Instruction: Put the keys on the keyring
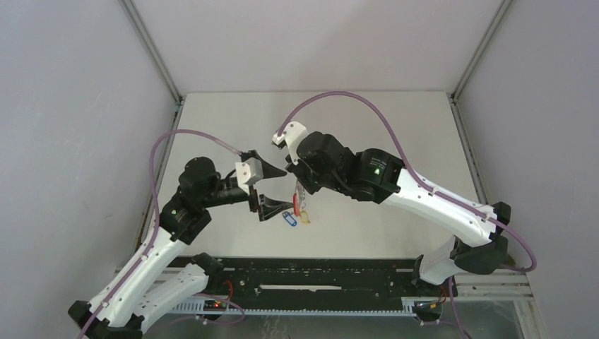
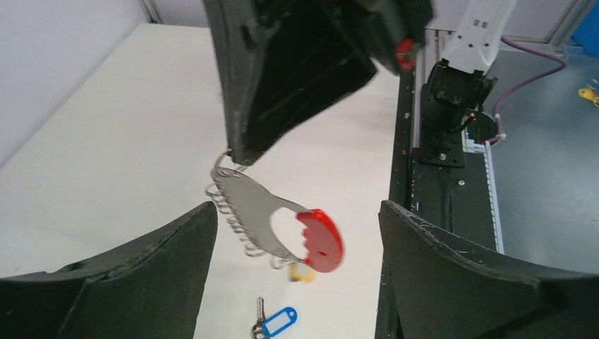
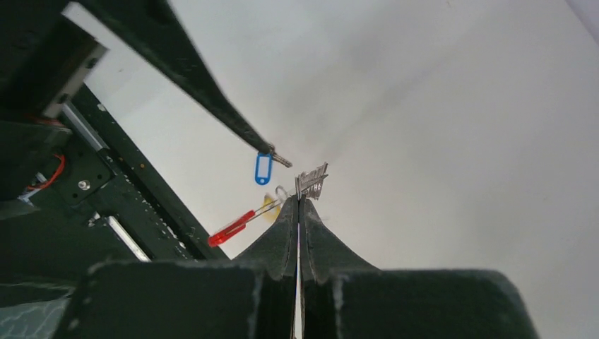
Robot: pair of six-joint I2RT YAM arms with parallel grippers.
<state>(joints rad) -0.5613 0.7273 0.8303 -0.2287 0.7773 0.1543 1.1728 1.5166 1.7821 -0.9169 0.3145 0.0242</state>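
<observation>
While clamped on the keyring (image 2: 251, 205), right jaws downward; left jaws wide, empty, level

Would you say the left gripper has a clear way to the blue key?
Probably yes: the left gripper is open, the blue key lies uncovered on the table, though the keyring hangs close by.
</observation>
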